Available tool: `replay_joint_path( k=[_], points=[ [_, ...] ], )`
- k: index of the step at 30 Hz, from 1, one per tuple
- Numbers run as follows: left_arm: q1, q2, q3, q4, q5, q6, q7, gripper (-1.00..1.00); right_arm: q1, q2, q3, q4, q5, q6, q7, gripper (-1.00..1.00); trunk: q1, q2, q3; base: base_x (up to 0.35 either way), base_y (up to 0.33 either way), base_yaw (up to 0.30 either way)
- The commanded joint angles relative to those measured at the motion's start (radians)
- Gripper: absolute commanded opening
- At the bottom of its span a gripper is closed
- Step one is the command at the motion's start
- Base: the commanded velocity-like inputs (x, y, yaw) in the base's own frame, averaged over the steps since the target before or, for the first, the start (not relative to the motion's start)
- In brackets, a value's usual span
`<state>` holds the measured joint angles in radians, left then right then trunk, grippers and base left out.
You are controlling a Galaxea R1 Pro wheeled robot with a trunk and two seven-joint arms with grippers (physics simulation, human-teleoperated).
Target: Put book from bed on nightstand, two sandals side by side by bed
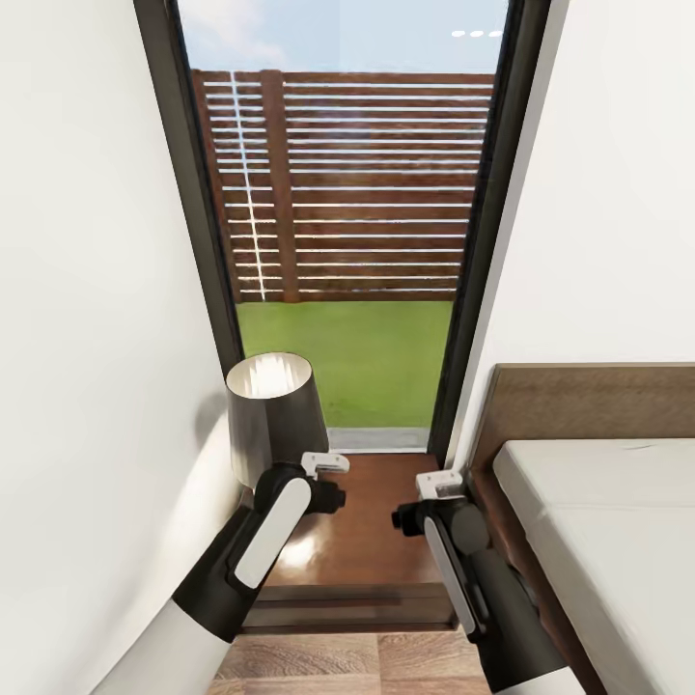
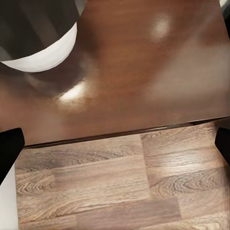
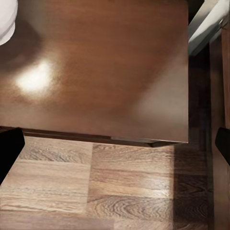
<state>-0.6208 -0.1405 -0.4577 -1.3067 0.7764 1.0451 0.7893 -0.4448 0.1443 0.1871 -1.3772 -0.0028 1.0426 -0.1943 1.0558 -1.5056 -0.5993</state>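
Observation:
The glossy reddish-brown nightstand (image 1: 372, 541) stands between the left wall and the bed (image 1: 618, 550), whose off-white mattress and brown headboard (image 1: 589, 401) show at the right. My left gripper (image 1: 326, 494) and right gripper (image 1: 413, 516) hang side by side over the nightstand's front part. The left wrist view has the nightstand top (image 2: 143, 72) between dark fingertips (image 2: 9, 153) spread wide, with nothing between them. In the right wrist view the fingertips (image 3: 9, 153) are just as far apart above the same nightstand top (image 3: 110, 72). The book and the sandals are out of view.
A lamp with a dark shade (image 1: 275, 415) stands on the nightstand's left rear, close to my left arm. Behind it a tall window (image 1: 347, 241) looks onto grass and a slatted fence. White walls close in on both sides. Wood-plank floor (image 1: 319, 666) lies in front.

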Motion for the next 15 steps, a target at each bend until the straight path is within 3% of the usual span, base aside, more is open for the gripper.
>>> replay_joint_path(
  k=[1, 15],
  points=[
    [-0.001, 0.0, -0.001, -0.001, 0.01, 0.002, 0.011, 1.0, 0.0, 0.0, 0.001, -0.009, -0.001, 0.005, -0.004, 1.0, 0.0, -0.001, -0.001, 0.0, 0.0, 0.0],
    [0.005, 0.005, -0.003, -0.07, 0.025, 0.002, 0.024, 1.0, 0.044, -0.005, 0.001, -0.099, -0.002, 0.005, -0.004, 1.0, 0.0, -0.001, -0.001, 0.0, 0.0, 0.0]
  ],
)
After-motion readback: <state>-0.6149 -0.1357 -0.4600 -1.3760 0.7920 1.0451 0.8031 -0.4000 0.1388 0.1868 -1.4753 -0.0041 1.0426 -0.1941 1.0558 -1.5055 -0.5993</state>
